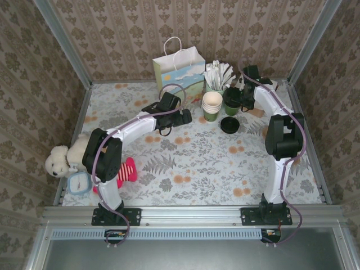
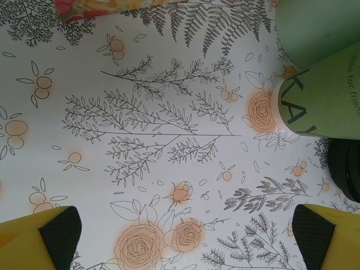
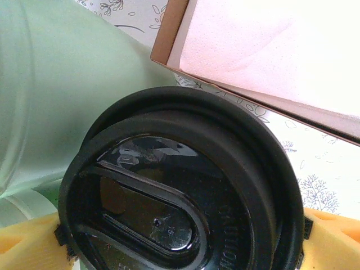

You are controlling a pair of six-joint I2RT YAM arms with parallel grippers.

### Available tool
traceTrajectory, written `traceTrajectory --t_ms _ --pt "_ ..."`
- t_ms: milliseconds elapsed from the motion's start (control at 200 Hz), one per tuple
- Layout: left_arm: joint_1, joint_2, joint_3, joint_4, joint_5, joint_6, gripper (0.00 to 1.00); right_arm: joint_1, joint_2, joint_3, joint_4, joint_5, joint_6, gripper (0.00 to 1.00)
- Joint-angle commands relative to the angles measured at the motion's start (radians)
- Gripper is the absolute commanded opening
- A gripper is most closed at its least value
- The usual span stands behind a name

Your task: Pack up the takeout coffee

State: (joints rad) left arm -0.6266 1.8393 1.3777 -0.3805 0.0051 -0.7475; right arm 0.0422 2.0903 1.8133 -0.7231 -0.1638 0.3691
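Observation:
The takeout coffee (image 1: 232, 101), a dark-green cup with a black lid (image 3: 180, 185), stands at the back right next to the stack of lidless green cups (image 1: 212, 106). My right gripper (image 1: 243, 99) is open and reaches over it. One yellow finger (image 3: 25, 247) lies left of the lid and the other right of it, close to the rim. My left gripper (image 1: 181, 116) hovers open over the floral cloth, left of the cup stack (image 2: 320, 104), with nothing between its fingers (image 2: 53, 236). The gift bag (image 1: 179, 68) stands upright at the back.
A green cup of white sticks (image 1: 217, 76) stands behind the stack. A loose black lid (image 1: 229, 124) lies in front of the coffee. A brown box of pink napkins (image 3: 270, 50) sits just beyond it. A teddy bear (image 1: 59, 160) and a red striped thing (image 1: 126, 169) lie at the left edge.

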Motion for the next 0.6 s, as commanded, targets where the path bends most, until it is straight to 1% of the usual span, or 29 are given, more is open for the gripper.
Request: traceTrajectory --t_ms 0,355,390,410,595 --pt "0.008 -0.010 0.014 -0.008 0.010 0.018 1.00 0.004 -0.018 0.025 -0.024 0.027 -0.001 0.94" --pt "0.014 -0.006 0.019 -0.005 0.023 0.017 1.00 0.004 -0.051 0.027 -0.003 0.036 0.004 0.97" --pt "0.014 -0.006 0.018 -0.006 0.023 0.017 1.00 0.004 -0.055 0.027 0.000 0.038 0.004 0.97" --pt "0.015 -0.007 0.017 -0.004 0.024 0.015 1.00 0.004 -0.055 0.026 0.001 0.039 0.005 1.00" --pt "0.015 -0.006 0.017 0.000 0.028 0.010 1.00 0.003 -0.067 0.026 0.005 0.048 0.000 1.00"
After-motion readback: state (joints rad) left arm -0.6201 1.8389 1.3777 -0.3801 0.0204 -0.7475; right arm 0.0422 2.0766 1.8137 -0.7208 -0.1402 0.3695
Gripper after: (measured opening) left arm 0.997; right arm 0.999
